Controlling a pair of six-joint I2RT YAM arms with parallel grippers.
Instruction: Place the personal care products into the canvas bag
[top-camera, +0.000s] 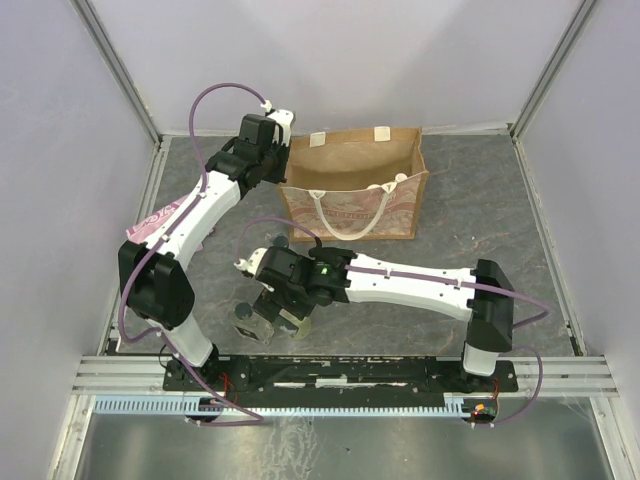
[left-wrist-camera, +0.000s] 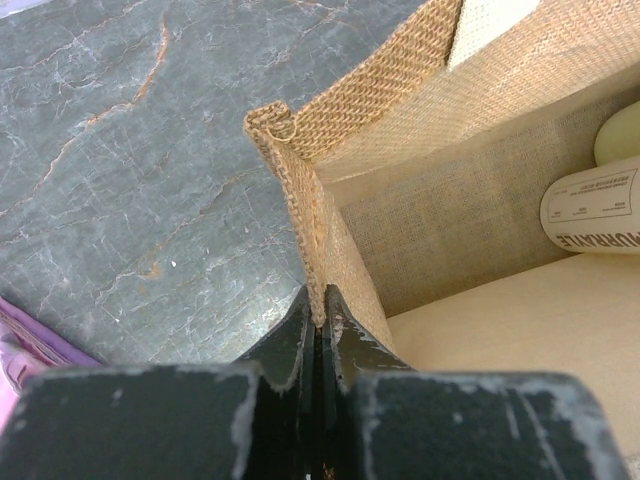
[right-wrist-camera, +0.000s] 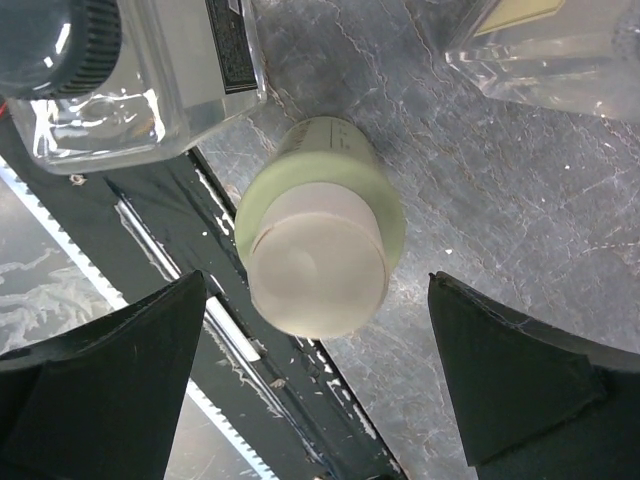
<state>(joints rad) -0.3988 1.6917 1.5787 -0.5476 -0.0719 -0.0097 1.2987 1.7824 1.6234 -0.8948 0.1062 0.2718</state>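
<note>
Brown canvas bag (left-wrist-camera: 400, 110): corner rim clamped between the fully closed fingers of the left pincer (left-wrist-camera: 320, 318), apparently to steady it and hold the mouth open. Inside, beyond that pincer: one labelled cream bottle (left-wrist-camera: 595, 205), lying down. Right pincer (right-wrist-camera: 315, 290): wide open and empty, poised over an upright yellow bottle (right-wrist-camera: 320, 250) directly below, ready for pickup. Clear bottles (right-wrist-camera: 100, 110) stand just beside.

Canvas bag (top-camera: 340, 160): brown weave, pinkish patterned front panel. Rope handles (top-camera: 345, 228) are cream. Tabletop (top-camera: 480, 220): dark grey stone look with pale and rusty veins. Pale bottle (right-wrist-camera: 318, 240): yellow-green body, cream-white cap. Clear bottle (right-wrist-camera: 130, 80): black ribbed cap, black label. Packet (top-camera: 150, 224): pink-magenta. Arms (top-camera: 420, 283): white shells, black joints. Cables (top-camera: 215, 95): purple.
</note>
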